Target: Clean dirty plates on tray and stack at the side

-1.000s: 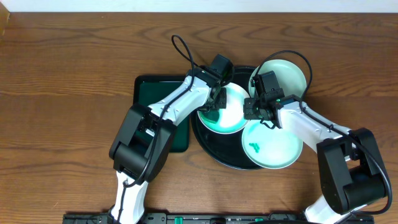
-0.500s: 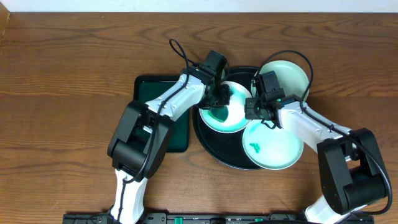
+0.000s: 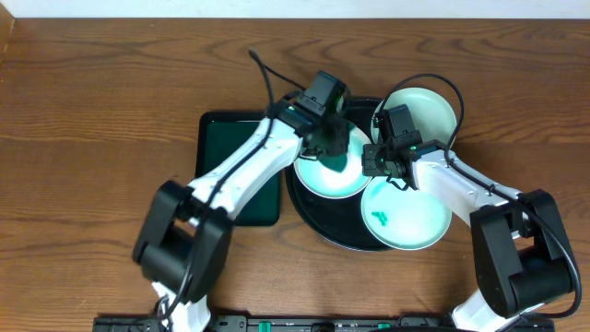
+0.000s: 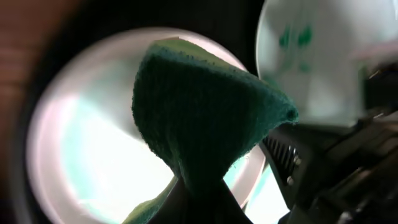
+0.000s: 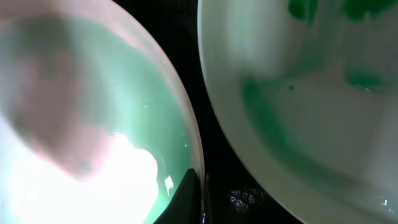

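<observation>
- Found the left plate (image 3: 313, 183) lying on the round black tray (image 3: 318, 223), pale cyan and glaring with reflected light.
- Saw the front plate (image 3: 419, 221) just beside it, reaching past the tray's near right rim and carrying small teal smears (image 3: 376, 218).
- Noted the far plate (image 3: 429, 109) at the tray's far right edge.
- Saw the left gripper (image 3: 330, 152) above the left plate, clamped tight on a dark green sponge (image 4: 199, 118) folded up to a peak.
- Saw the right gripper (image 3: 380, 168) closed narrow between the left and front plates, with a dark fingertip (image 5: 189, 194) at the left plate's rim.
- Could not tell whether it pinched that rim.
- Noted a rectangular dark green tray (image 3: 219, 138) just left of the black one, crossed by the left arm.
- Found everything on a brown wood-grain table (image 3: 92, 111), with a pale strip (image 3: 277, 7) along its far edge.
</observation>
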You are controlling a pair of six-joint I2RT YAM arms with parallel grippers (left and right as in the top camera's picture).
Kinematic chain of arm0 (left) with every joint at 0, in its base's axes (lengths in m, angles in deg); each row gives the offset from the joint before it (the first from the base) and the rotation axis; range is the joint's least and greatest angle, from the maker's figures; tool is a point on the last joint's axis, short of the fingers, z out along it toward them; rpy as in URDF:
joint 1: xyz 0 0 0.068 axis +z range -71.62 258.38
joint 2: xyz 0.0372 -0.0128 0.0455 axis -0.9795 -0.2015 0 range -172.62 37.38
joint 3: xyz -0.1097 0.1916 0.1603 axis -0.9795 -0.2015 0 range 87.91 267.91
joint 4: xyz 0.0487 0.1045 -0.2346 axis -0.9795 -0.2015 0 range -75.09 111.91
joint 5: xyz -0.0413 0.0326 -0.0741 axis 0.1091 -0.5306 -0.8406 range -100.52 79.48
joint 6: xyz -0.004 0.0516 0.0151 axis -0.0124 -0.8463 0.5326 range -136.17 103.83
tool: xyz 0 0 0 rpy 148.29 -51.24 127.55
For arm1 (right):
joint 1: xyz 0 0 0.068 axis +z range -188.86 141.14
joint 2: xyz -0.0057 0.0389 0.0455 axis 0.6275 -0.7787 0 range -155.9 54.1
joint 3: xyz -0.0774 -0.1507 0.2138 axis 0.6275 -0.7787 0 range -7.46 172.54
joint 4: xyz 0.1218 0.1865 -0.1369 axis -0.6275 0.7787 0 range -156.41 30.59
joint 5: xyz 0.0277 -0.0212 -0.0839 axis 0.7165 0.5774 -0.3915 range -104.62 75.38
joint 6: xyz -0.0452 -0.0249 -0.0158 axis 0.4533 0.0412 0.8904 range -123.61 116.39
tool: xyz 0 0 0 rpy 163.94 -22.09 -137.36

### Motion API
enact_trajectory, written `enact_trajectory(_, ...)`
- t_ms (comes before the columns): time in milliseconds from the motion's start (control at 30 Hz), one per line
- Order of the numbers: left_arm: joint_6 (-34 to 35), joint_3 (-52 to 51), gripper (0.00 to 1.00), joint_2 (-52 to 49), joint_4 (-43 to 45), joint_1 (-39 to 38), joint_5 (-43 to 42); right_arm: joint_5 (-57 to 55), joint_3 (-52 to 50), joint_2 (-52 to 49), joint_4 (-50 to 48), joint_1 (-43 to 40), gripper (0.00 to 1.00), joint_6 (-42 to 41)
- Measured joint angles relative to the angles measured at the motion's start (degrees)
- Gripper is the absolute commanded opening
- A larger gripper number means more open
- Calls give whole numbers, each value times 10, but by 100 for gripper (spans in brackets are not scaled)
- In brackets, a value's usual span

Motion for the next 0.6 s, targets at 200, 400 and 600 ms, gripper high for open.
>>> enact_trajectory(200, 0, 0, 7, -14, -15, 0, 56, 2, 0, 0, 0, 0, 1, 0)
enact_trajectory(400, 12, 0, 7, -60, -22, 0, 88, 5, 0, 0, 0, 0, 1, 0)
enact_trajectory(600, 31, 0, 8, -96, -28, 0, 96, 7, 0, 0, 0, 0, 1, 0)
